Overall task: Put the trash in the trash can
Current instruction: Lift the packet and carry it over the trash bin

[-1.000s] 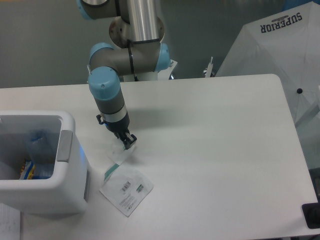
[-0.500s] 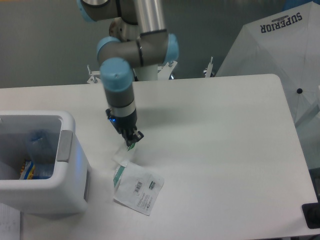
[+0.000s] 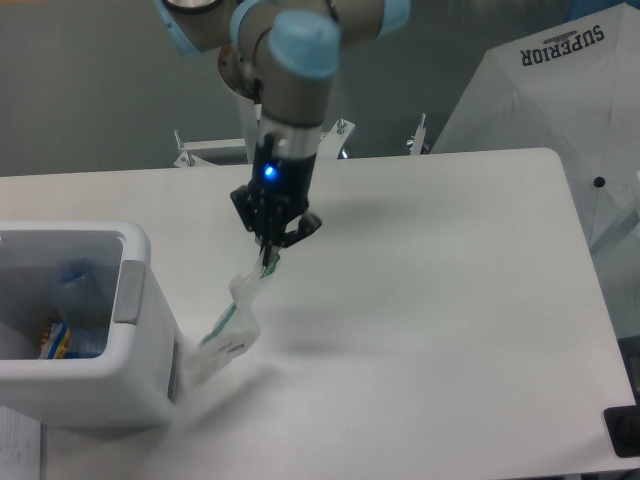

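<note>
My gripper [image 3: 270, 250] is shut on the top end of the white-and-green wrapper [image 3: 248, 287], lifted above the table. The wrapper hangs down to the left, and the flat white pouch [image 3: 215, 352] dangles from its lower end, close to the side wall of the trash can [image 3: 140, 345]. The white trash can stands at the left edge of the table. Inside it lies the crushed clear plastic bottle [image 3: 78, 300] with its bluish cap.
A white umbrella-like cover marked SUPERIOR [image 3: 560, 110] stands beyond the table's right side. A dark object [image 3: 622, 430] sits at the bottom right corner. Papers [image 3: 20, 450] lie in front of the trash can.
The gripper has risen with the wrapper in it. The pouch left the table surface and now hangs from the wrapper beside the trash can.
</note>
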`<state>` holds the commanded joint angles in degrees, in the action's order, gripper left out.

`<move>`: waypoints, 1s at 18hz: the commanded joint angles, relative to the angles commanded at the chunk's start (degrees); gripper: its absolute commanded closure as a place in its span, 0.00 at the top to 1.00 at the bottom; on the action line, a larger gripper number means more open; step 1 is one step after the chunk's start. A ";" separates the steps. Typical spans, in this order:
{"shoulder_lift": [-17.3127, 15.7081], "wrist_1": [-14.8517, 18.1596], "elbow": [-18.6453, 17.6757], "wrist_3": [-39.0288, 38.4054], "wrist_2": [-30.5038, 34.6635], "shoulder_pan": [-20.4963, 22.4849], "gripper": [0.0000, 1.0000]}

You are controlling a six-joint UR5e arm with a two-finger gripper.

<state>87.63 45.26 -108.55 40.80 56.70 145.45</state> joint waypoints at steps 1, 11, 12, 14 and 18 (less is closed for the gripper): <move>0.00 0.00 0.97 -2.02 -1.32 0.70 0.00; -0.97 -0.53 7.03 -14.67 -11.70 3.26 0.00; -1.23 -0.53 8.87 -18.78 -12.57 3.00 0.00; -2.55 -0.53 11.16 -23.99 -14.16 1.95 0.00; -4.92 -0.79 11.00 -23.66 -14.17 -0.43 0.00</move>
<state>82.71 44.47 -97.56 17.14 42.54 145.03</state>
